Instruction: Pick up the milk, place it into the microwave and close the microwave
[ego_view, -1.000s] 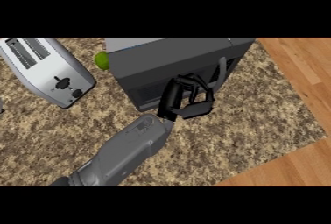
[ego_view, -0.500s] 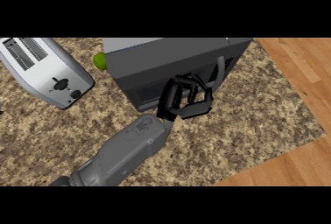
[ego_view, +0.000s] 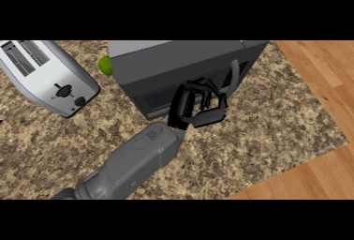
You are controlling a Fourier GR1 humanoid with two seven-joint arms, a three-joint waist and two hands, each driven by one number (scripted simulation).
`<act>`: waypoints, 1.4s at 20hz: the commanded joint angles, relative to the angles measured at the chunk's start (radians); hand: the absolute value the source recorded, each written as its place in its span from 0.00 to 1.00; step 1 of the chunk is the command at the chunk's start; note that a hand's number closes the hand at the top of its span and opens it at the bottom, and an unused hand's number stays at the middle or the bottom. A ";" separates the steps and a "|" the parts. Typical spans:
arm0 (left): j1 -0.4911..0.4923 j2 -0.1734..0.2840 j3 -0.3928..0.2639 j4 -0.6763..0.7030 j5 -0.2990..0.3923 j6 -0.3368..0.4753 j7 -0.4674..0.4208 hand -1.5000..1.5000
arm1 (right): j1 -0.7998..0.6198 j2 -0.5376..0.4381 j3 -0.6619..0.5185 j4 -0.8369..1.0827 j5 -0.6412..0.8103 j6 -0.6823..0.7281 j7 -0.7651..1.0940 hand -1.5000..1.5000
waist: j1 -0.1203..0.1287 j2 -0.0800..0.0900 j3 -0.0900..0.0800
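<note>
Head view | left hand (ego_view: pixel 197 105): fingers curled, holding nothing visible, against microwave (ego_view: pixel 180 70) door front; unchanged from half a second ago | milk: not visible | toaster (ego_view: pixel 48 77): well left of hand, on counter (ego_view: pixel 262 136)

Single grey forearm rising from lower edge, black robot hand (ego_view: pixel 197 105) with fingers curled, thumb outstretched

A kitchen: toaster (ego_view: pixel 48 77) and microwave (ego_view: pixel 183 65) on granite counter (ego_view: pixel 262 136).
</note>
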 commanded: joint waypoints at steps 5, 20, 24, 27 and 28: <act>-0.077 0.000 0.025 0.075 0.040 -0.008 -0.014 1.00 | -0.046 -0.072 -0.043 0.033 0.004 0.011 0.009 0.00 | -0.007 0.012 -0.001; -0.097 0.000 -0.006 0.096 0.094 -0.015 -0.056 1.00 | -0.094 -0.119 -0.075 0.153 -0.052 0.065 0.000 0.00 | -0.003 0.020 0.005; -0.100 0.000 -0.011 0.102 0.107 -0.022 -0.066 1.00 | -0.108 -0.135 -0.090 0.190 -0.077 0.084 -0.002 0.00 | -0.006 0.023 0.005; -0.110 0.000 -0.025 0.102 0.114 -0.019 -0.068 1.00 | -0.120 -0.142 -0.088 0.214 -0.087 0.093 0.004 0.00 | -0.006 0.023 0.004; -0.112 0.000 -0.025 0.098 0.119 -0.017 -0.070 1.00 | -0.130 -0.146 -0.091 0.228 -0.090 0.094 0.002 0.00 | 0.000 0.026 0.005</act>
